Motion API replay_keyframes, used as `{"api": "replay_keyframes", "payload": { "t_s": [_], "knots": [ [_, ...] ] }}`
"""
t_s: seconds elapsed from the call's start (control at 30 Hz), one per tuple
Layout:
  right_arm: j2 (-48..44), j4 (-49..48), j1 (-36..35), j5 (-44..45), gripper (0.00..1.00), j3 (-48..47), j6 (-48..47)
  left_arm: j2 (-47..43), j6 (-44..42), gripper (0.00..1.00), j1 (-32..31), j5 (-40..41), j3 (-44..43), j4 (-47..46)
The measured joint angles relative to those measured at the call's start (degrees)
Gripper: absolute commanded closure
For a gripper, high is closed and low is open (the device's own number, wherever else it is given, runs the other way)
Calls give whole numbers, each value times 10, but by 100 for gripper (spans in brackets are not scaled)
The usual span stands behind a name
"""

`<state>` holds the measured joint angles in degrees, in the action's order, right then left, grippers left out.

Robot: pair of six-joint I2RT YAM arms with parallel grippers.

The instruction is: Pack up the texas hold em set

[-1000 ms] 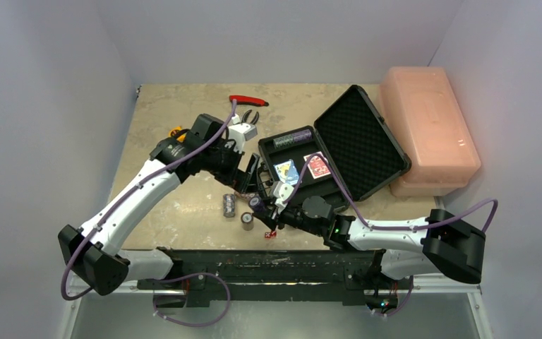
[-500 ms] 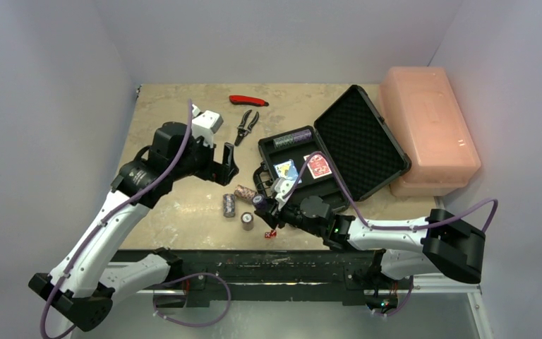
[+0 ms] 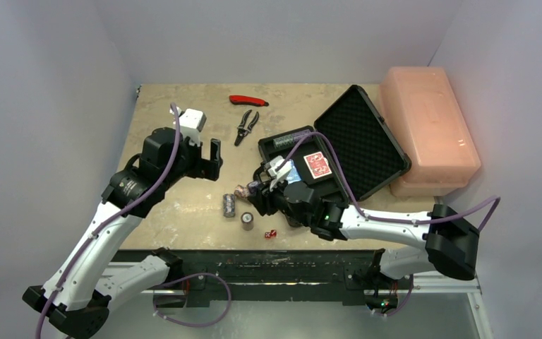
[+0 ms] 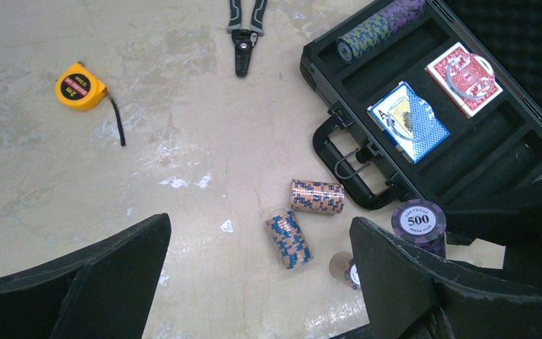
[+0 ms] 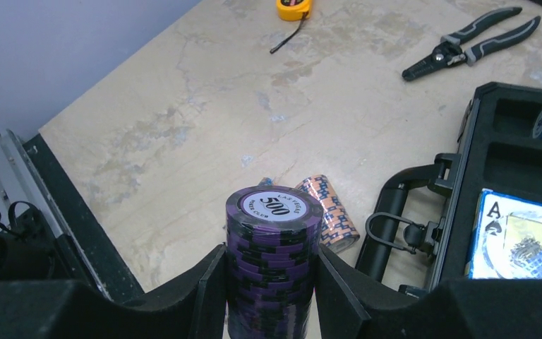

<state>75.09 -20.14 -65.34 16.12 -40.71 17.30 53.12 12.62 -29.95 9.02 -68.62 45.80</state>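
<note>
Chip stack (image 5: 274,263) upright between right fingers (image 5: 340,300)

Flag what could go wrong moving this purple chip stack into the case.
The purple chip stack stands upright, pinched only at its sides by the right end effector; tilting it toward a slot may spill chips.
The case handle sits close by, toward the free slots; a low path could clip it.
Two orange stacks lie loose nearby and may roll if nudged.

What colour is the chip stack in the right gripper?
Cylindrical poker chip stack: purple with black edge marks, white 500 label. Clearest in right wrist view.
</note>
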Motion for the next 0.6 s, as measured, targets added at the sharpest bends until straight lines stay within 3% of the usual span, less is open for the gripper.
{"api": "replay_keyframes", "payload": {
  "t_s": [0.4, 0.6],
  "knots": [
    [44, 104, 0, 0, 100, -70, 125, -16, -2, 3, 0, 48, 1, 0],
    [45, 151, -2, 45, 100, -81, 204, -29, -2, 3, 0, 61, 4, -2]
  ]
}}
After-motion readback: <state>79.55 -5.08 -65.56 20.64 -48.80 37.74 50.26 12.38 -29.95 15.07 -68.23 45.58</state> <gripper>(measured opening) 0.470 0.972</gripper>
